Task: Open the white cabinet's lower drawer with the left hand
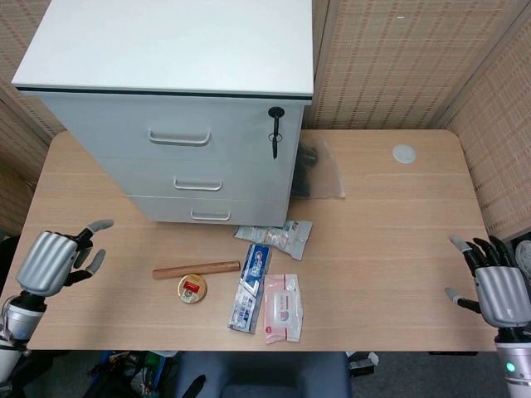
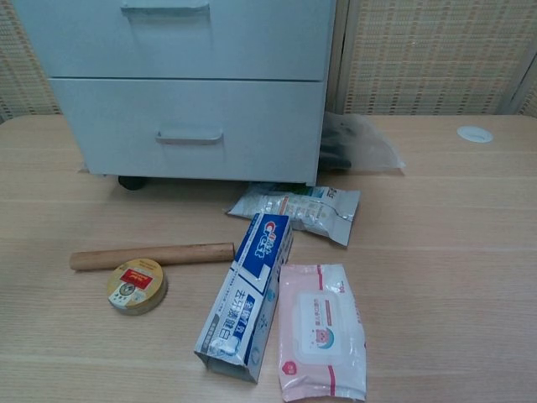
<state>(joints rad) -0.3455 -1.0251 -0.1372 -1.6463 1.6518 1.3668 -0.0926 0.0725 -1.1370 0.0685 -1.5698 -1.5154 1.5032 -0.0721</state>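
Observation:
The white cabinet stands at the back left of the table, all drawers closed. Its lower drawer carries a small bar handle. My left hand hovers over the table's near left edge, fingers apart and empty, well left of the drawer. My right hand sits off the table's near right corner, fingers spread and empty. Neither hand shows in the chest view.
In front of the cabinet lie a wooden stick, a round tin, a toothpaste box, a pink wipes pack and a foil pouch. A clear bag lies right of the cabinet; a white disc at the back right.

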